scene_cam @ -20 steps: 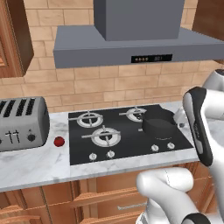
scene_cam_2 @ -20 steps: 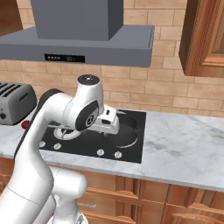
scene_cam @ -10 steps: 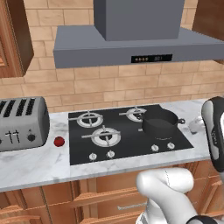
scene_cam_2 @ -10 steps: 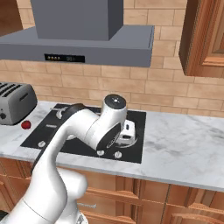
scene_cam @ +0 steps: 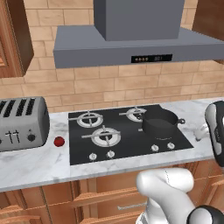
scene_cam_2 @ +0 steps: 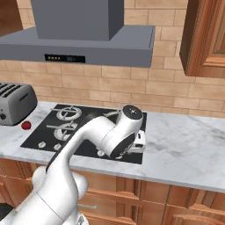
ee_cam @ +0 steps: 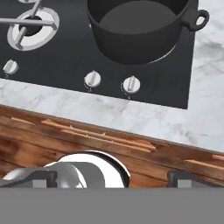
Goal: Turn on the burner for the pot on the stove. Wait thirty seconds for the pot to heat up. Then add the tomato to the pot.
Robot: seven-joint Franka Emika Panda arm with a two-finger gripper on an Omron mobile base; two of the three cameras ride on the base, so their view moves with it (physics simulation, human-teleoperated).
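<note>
My fingers (ee_cam: 112, 177) spread wide and holding nothing, I hover above the front edge of the stove (ee_cam: 65, 65), where the pot (ee_cam: 139, 26) sits on a burner behind two small, rigid, likely slick knobs (ee_cam: 131, 85), best pinched across their sides.

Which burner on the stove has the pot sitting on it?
The front right burner, nearest the right-hand pair of knobs. The pot covers it, while the other three silver rings on the stove are bare.
</note>
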